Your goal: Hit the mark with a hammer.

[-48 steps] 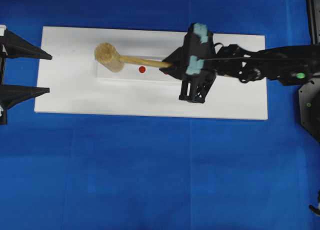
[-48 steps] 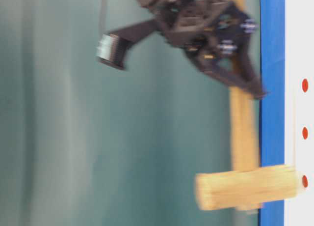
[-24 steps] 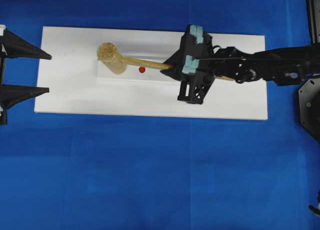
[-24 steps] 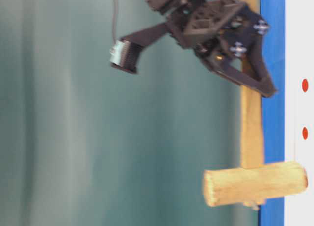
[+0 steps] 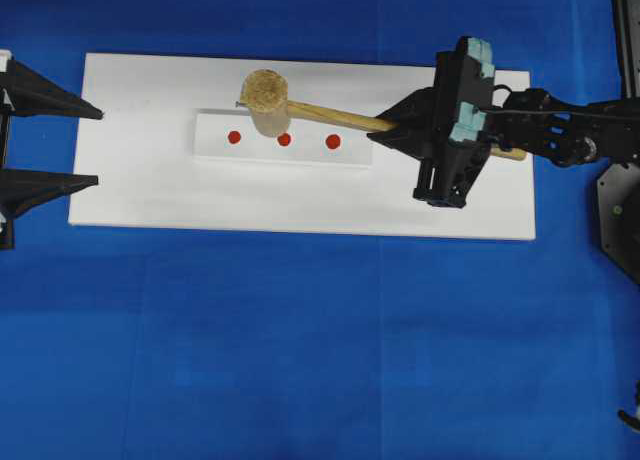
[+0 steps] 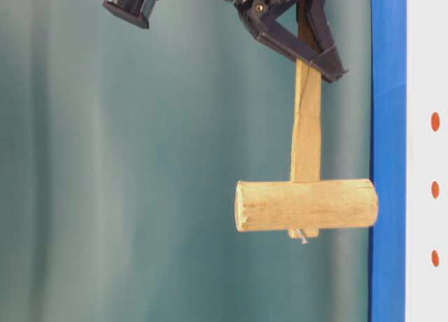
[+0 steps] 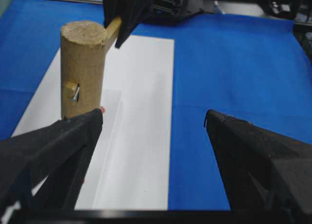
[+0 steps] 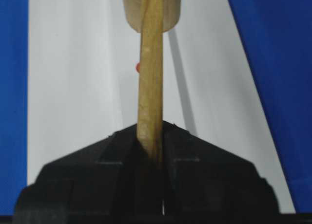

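My right gripper [image 5: 392, 128] is shut on the handle of the pale wooden hammer [image 5: 265, 90], and the right wrist view shows the handle [image 8: 150, 87] clamped between the jaws. The hammer's head [image 6: 306, 205] hangs in the air, well clear of the white board [image 6: 423, 70]. Three red dots lie in a row on a raised white strip [image 5: 300, 154]. The right one looks slightly the biggest, so I take it for the mark [image 5: 333, 141]. The head hovers near the middle dot [image 5: 284, 139]. My left gripper [image 5: 98, 145] stands open at the board's left end, holding nothing.
The white board [image 5: 300, 195] lies on a blue cloth [image 5: 300, 340]. In the left wrist view the hammer head [image 7: 83, 68] stands just beyond the left finger [image 7: 53, 151]. Black arm mounts stand at the right edge [image 5: 620, 210].
The hammer head was down over the left dot. It has now risen off the board and moved right with the right gripper, uncovering all three dots. The left gripper has not moved.
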You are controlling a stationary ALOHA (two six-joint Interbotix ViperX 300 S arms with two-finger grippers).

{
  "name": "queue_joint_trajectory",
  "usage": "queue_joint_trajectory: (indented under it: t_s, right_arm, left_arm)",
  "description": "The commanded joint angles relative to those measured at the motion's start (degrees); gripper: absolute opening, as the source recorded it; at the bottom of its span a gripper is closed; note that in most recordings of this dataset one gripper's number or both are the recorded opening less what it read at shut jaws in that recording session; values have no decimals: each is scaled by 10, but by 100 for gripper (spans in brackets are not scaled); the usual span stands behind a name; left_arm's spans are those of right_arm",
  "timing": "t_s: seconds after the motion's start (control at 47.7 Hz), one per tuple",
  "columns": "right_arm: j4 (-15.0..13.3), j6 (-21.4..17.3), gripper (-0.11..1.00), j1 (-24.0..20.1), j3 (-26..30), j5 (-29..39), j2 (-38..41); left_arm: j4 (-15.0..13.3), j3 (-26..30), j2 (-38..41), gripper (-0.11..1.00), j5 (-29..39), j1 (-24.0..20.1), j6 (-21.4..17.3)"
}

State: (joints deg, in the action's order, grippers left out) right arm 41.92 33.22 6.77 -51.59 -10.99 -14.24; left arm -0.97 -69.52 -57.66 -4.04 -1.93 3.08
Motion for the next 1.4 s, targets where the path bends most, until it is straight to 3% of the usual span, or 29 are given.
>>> queue_joint_trajectory:
  t_s: [0.0,0.272,0.482,0.587,0.838,1.194,1.382]
  right_arm:
    - [2,0,1,-1,7,-12,-17]
    - [4,-1,1,-1,2,-12,4]
    - [40,-1,1,-1,0,4,85]
    - [40,-1,1,-1,0,12,85]
    - [37,7,1,-1,-13,4,9]
    - [35,5,1,-1,-102,13,-158]
    - [35,5,1,0,-119,15,-187]
  left_arm:
    - [1,7,3,83,-3,-1,0]
    - [1,6,3,83,-3,0,1]
    - [1,6,3,83,-4,0,1]
    - [1,6,3,83,-5,0,2]
    - [1,6,3,83,-3,0,5]
    - [1,7,2,83,-3,0,4]
    - [1,7,2,83,-3,0,4]
